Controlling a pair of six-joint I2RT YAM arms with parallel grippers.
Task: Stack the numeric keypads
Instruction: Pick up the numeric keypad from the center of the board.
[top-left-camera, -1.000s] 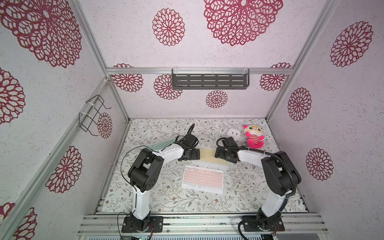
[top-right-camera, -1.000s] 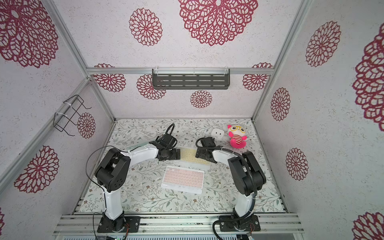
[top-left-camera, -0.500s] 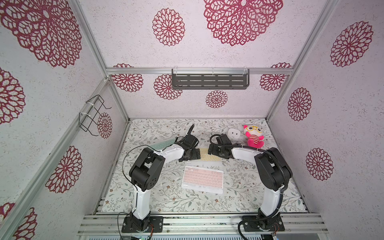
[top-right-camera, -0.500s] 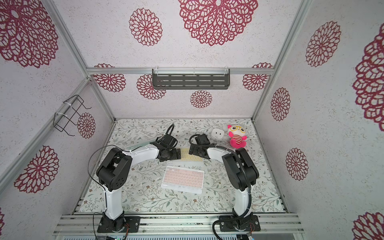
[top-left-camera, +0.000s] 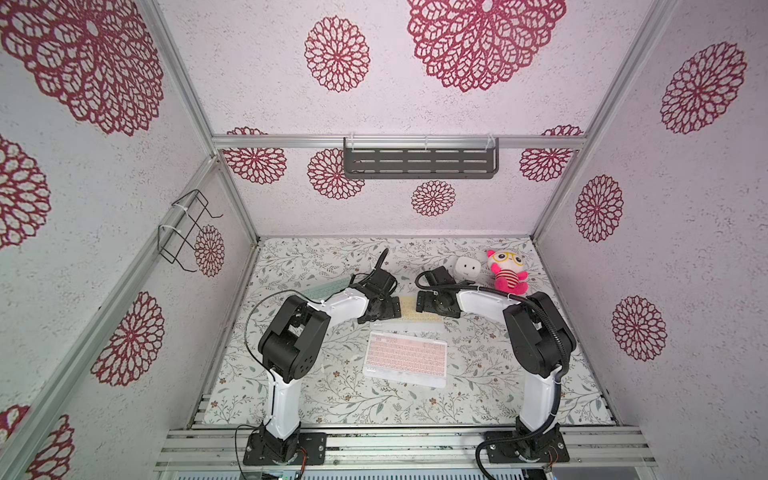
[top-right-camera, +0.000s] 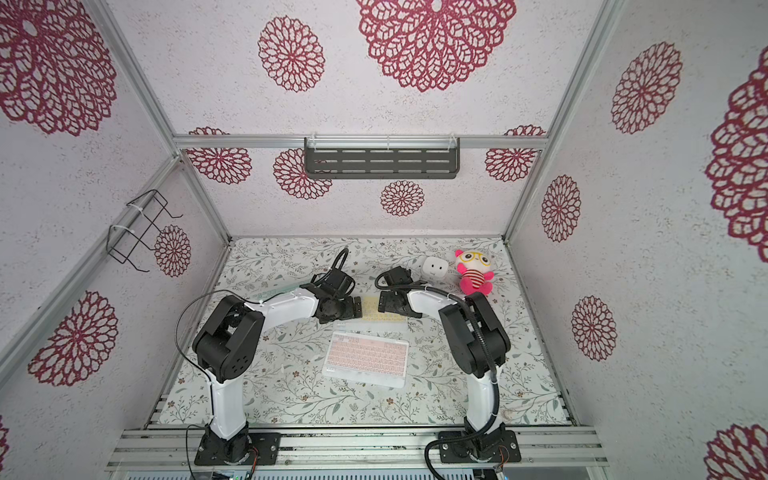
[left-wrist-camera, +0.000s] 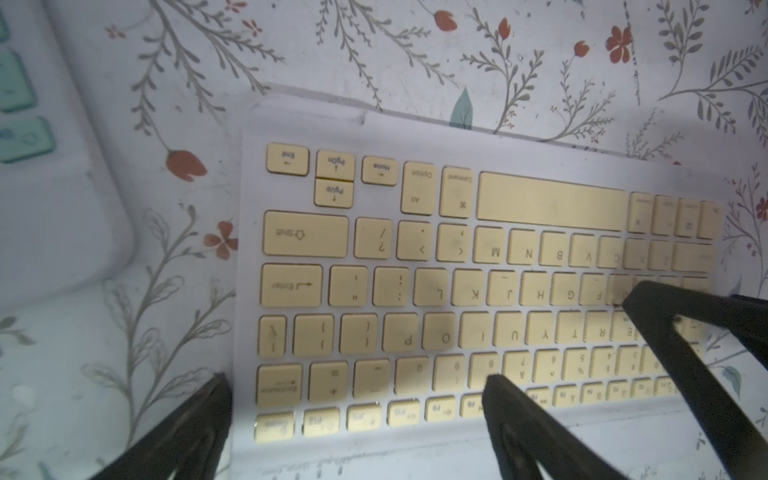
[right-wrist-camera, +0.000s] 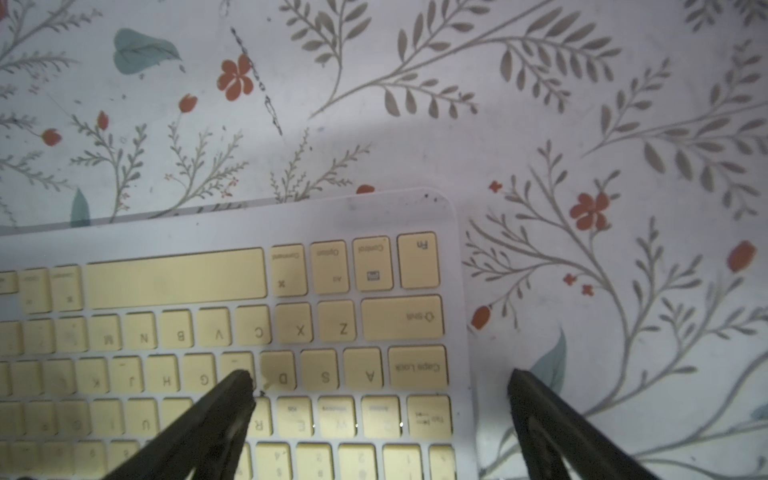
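Pink keypad (top-right-camera: 365, 359) flat on floral table (top-right-camera: 291, 395)

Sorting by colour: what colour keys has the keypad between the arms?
Pale yellow; the keypad shows best in the left wrist view.

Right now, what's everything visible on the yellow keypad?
The yellow keypad is a flat, plastic-looking white-framed slab with rounded corners and pale yellow printed keys. It lies keys-up on the floral table, beyond the pink keypad and apart from it. Fingers of the open left gripper straddle its Enter end, those of the open right gripper its Caps Lock end; contact can't be judged.
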